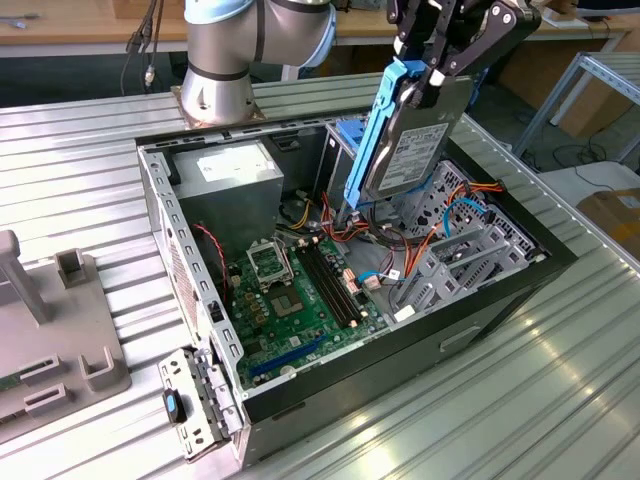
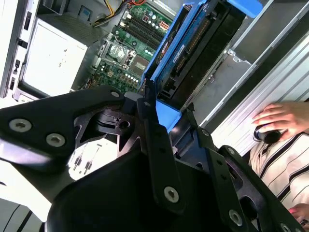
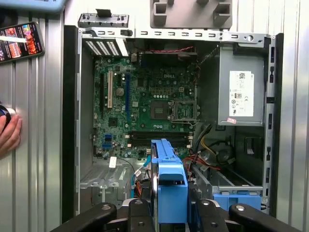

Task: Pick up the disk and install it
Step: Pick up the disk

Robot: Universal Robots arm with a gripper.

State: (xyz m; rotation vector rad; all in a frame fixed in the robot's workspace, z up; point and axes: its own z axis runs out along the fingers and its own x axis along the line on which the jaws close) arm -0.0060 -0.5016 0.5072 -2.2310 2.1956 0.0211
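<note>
The disk (image 1: 412,140), a grey hard drive in a bright blue carrier frame, hangs on edge above the open computer case (image 1: 500,300). It is tilted, with its lower end over the cables beside the metal drive cage (image 1: 470,250). My gripper (image 1: 436,72) is shut on the disk's upper end. In the second wrist view the black fingers (image 2: 149,125) clamp the blue frame of the disk (image 2: 193,48). In the first wrist view the disk (image 3: 169,179) is seen edge-on over the case floor, with the gripper (image 3: 171,210) closed around it.
The case holds a green motherboard (image 1: 300,290), a grey power supply (image 1: 225,175), and red, orange and blue cables (image 1: 385,240). A fixed blue bracket (image 3: 236,200) sits on the cage. A person's hand (image 3: 7,133) and a phone (image 3: 19,41) lie beside the case. A grey fixture (image 1: 55,330) stands at the exterior view's left.
</note>
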